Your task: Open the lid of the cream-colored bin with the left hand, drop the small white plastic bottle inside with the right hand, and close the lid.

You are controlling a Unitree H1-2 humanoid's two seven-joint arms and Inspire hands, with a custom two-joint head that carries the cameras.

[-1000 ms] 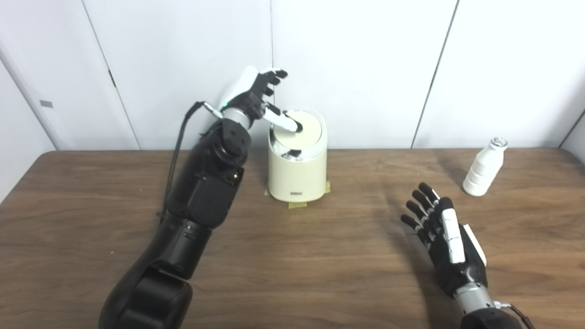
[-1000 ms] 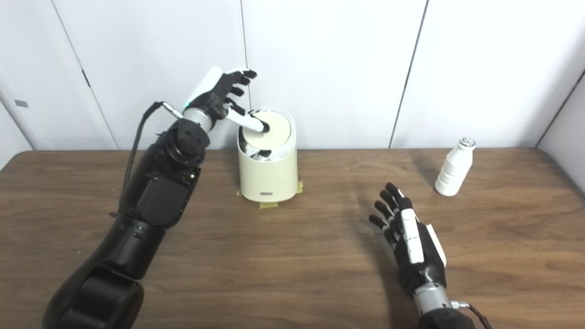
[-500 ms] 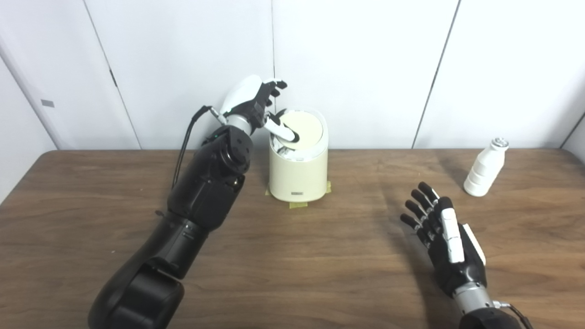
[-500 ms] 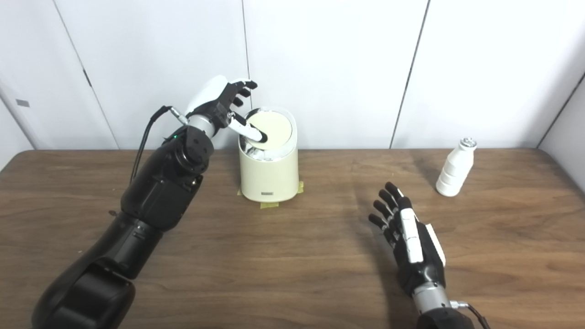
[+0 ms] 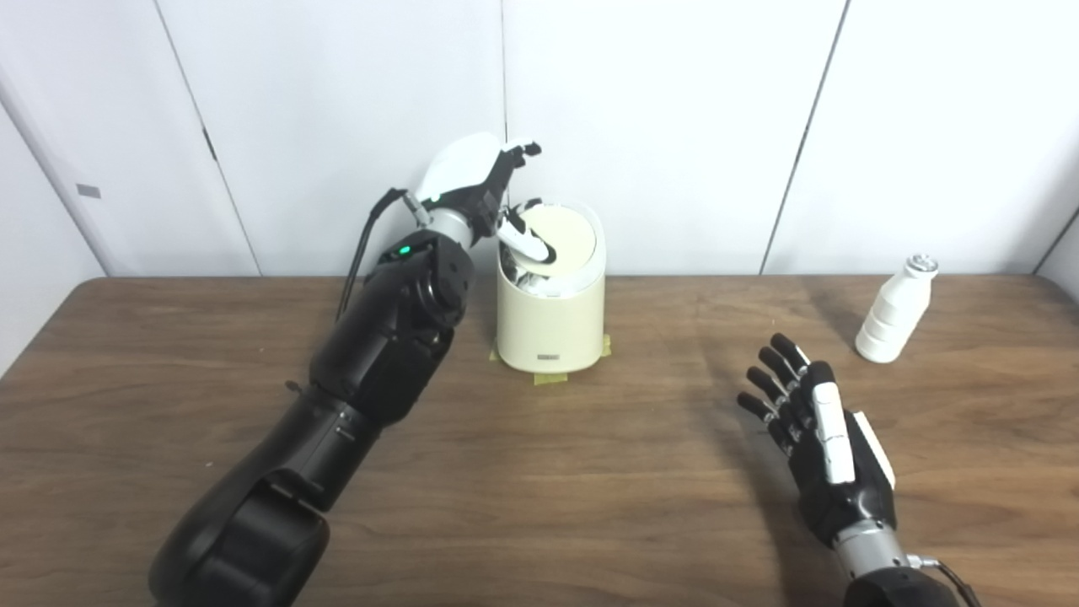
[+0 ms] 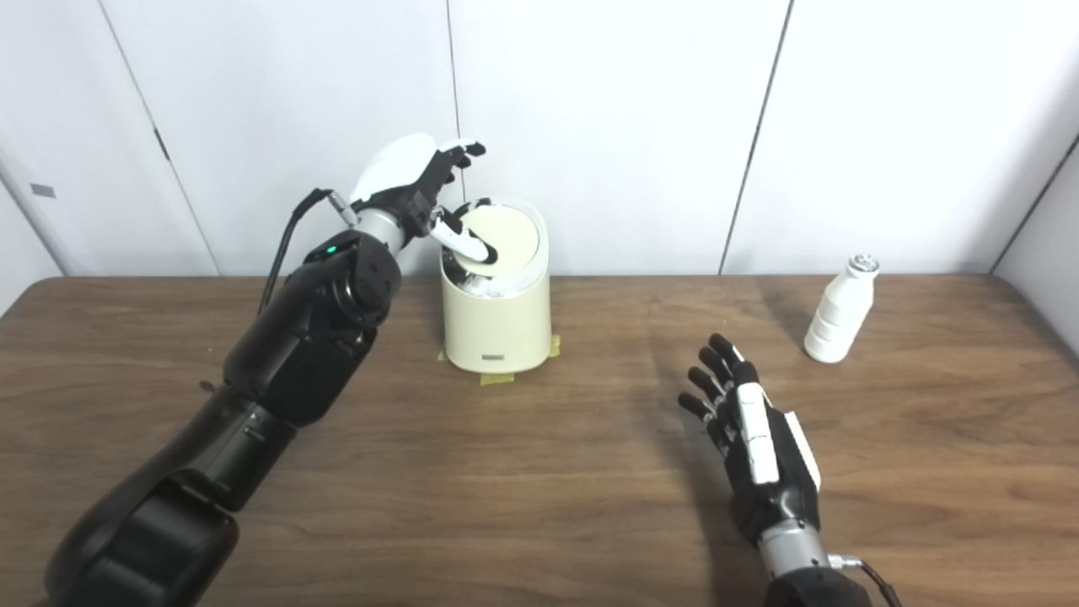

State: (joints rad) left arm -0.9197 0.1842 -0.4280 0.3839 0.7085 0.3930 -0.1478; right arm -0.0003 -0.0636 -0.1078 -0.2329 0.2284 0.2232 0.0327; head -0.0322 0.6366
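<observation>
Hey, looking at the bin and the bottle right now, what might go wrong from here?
1. The left hand touches the shut lid with just one finger near its edge; if that slips, the lid may stay shut.
2. The cream-colored bin is still shut, so the small white plastic bottle might catch on the lid.
3. The bottle stands upright, apart from the open right hand; a clumsy reach could topple it.
</observation>
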